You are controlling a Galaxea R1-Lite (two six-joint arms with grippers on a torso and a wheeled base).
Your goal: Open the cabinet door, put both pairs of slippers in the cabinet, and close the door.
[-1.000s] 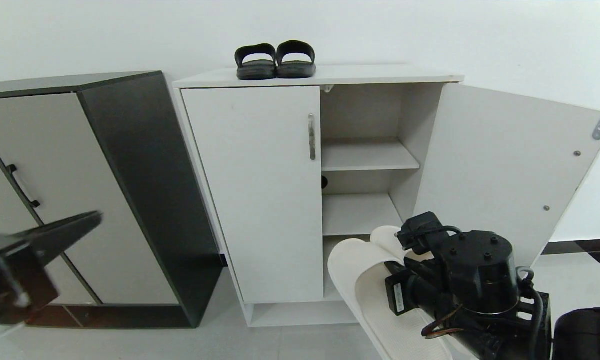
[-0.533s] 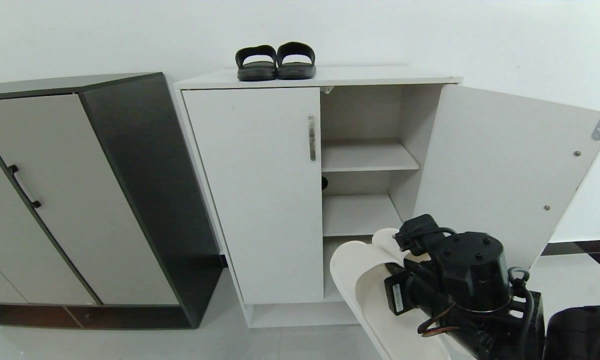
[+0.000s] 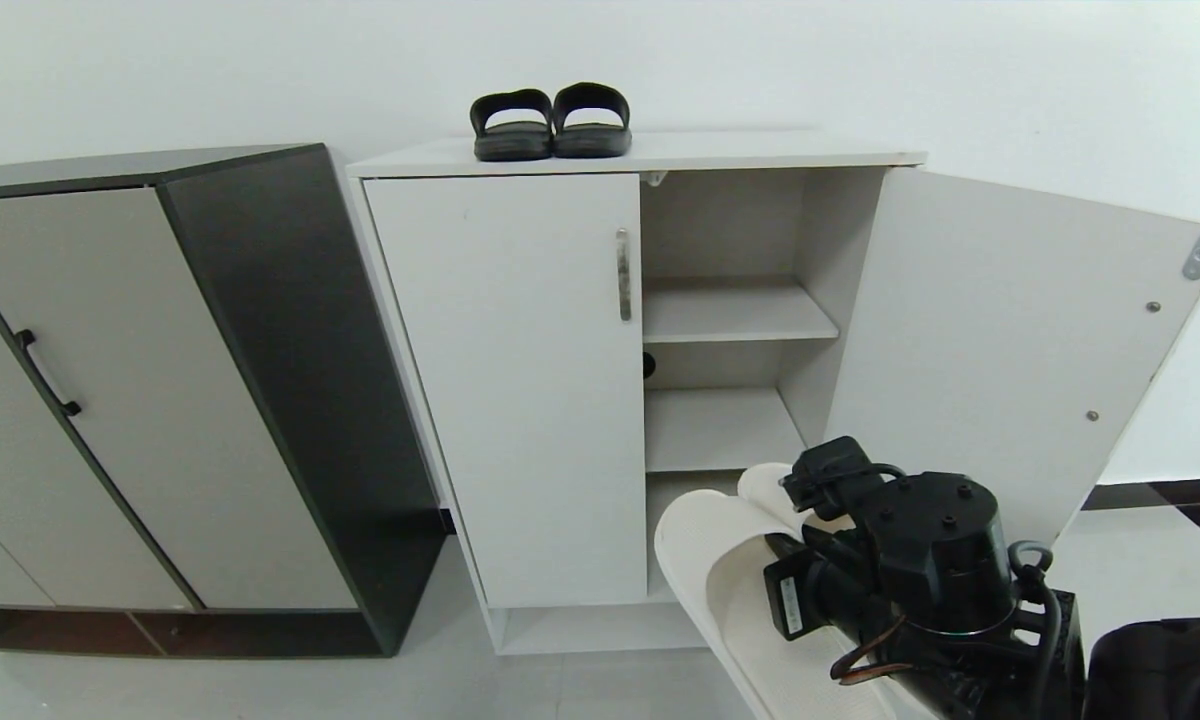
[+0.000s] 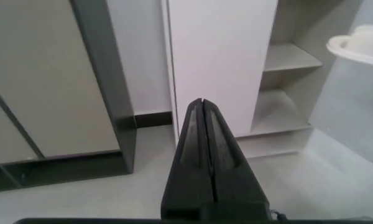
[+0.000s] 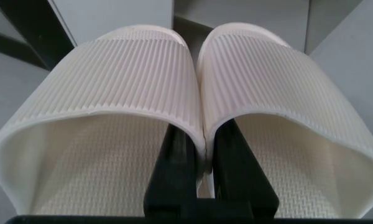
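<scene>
The right end effector (image 5: 202, 155) was clenched on the white slippers (image 3: 717, 560), pinching their two inner edges together. It held the pair side by side, toes toward the cabinet's (image 3: 505, 380) lower opening, just in front of it. The right door (image 3: 1000, 340) stood swung wide, showing bare shelves (image 3: 735, 310), while the left door was shut. The black slippers (image 3: 550, 122) sat together on the cabinet top. The left end effector (image 4: 202, 106) was clenched on nothing, facing the white cabinet's shut left door.
</scene>
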